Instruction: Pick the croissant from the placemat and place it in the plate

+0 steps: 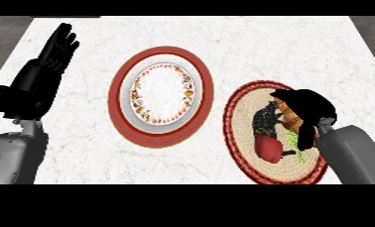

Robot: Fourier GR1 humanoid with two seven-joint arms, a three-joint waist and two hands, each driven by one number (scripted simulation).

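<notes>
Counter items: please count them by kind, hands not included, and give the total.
Plate: 1
Placemat: 2
Croissant, under the curled right hand: 1
Red pepper: 1
Dark item: 1
Green item: 1
Total: 7
The left hand rests open at the left edge.

- White marble counter [242, 42] with faint veining, spanning the whole view.
- Grey floor strip [13, 25] visible past the counter's far left corner and far right corner.
</notes>
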